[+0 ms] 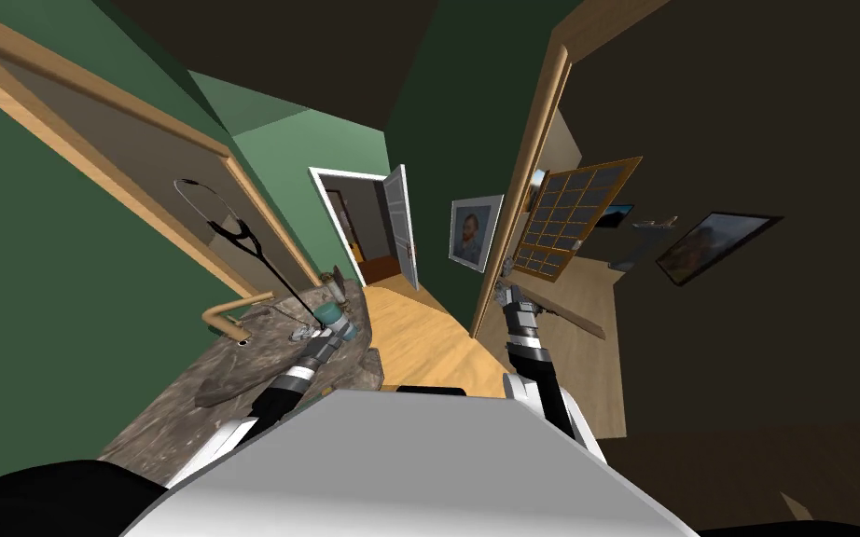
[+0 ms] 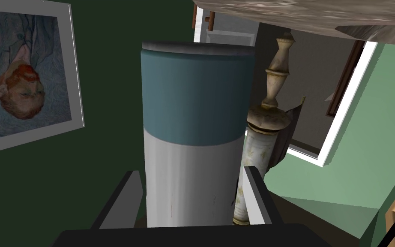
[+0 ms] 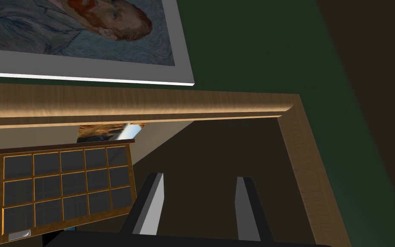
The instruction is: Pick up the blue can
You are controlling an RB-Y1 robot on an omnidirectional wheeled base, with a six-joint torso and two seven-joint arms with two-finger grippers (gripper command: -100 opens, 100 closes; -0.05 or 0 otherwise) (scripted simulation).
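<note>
The can (image 2: 194,128) has one blue half and one white half, with a dark rim at the blue end. It stands between the fingers of my left gripper (image 2: 192,171), which are open on both sides of its white half, not yet pressing it. In the head view the can (image 1: 330,314) shows as a small teal shape at the tip of my left arm, over the far end of a mottled stone counter (image 1: 232,382). I cannot tell whether it touches the counter. My right gripper (image 3: 198,178) is raised by a wooden door frame (image 1: 521,186), its fingers apart with nothing between them.
A pale ornate bottle (image 2: 267,124) stands close beside the can. A tan faucet (image 1: 228,317) rises from the counter. A framed portrait (image 1: 473,231) hangs on the green wall, and a white door (image 1: 400,228) stands open down the wood-floored hallway.
</note>
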